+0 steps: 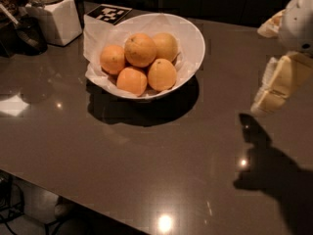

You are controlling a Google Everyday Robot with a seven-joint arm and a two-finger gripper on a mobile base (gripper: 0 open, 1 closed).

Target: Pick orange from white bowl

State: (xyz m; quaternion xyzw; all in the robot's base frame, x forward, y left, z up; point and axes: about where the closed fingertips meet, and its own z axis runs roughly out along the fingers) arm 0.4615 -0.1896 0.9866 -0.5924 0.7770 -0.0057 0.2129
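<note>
The white bowl (193, 43) stands on the dark table at the upper middle, lined with crumpled white paper. It holds five oranges. The largest orange (140, 49), deep dull orange with a dark stem dot, sits on top in the middle. A paler yellowish one (166, 45) lies behind it to the right, and smaller ones lie at the left (112, 58) and in front (131, 80) (162, 74). My gripper (274, 89) hangs at the right edge, well to the right of the bowl and above the table, empty.
A white square jar base (55, 18) with a jar on it stands at the back left. A black-and-white marker card (108, 13) lies behind the bowl. A dark object (22, 33) sits at the far left. The table's front edge runs along the lower left.
</note>
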